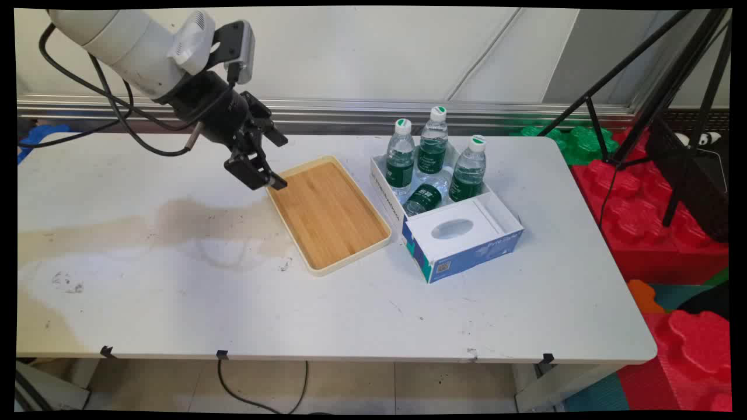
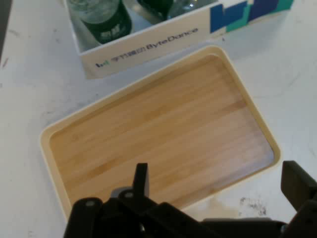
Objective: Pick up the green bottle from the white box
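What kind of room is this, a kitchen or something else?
Probably a robot test lab, not a kitchen. A white robot arm's black claw hangs open over a bamboo tray on a stained white table, black camera tripods stand at the right, and red and green foam blocks cover the floor.

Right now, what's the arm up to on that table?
The tool hangs open and empty over the far left corner of the bamboo tray, which has nothing on it. Right of the tray sits a white box holding three upright water bottles, one lying bottle and a tissue box. Nothing is being gripped.
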`<state>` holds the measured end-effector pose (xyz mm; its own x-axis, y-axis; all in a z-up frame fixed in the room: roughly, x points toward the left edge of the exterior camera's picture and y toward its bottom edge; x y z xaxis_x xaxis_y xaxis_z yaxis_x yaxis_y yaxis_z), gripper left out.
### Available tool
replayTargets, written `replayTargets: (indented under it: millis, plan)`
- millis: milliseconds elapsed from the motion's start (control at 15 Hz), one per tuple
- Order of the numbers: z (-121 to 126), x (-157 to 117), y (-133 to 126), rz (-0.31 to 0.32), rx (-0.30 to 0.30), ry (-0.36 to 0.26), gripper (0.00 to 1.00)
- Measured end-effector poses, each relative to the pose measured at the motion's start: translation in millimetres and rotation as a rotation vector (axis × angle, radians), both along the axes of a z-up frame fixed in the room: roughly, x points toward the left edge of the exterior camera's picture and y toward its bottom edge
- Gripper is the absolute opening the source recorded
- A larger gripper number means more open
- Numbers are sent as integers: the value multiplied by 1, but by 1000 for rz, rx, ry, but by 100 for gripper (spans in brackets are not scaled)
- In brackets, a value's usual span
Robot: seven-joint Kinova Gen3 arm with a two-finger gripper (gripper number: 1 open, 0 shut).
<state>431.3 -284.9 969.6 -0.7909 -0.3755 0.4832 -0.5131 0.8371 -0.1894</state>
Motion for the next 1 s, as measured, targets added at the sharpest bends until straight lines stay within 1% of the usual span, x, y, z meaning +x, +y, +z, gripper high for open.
replayTargets:
  millis: [133, 467, 600, 733, 1000]
  plan:
    - [2, 0, -1, 27, -8, 13, 100]
    - [9, -5, -7, 122, -40, 60, 100]
    - [13, -10, -12, 170, -59, 84, 100]
    - [14, -13, -16, 202, -71, 100, 100]
    - [12, -27, -33, 277, -95, 131, 100]
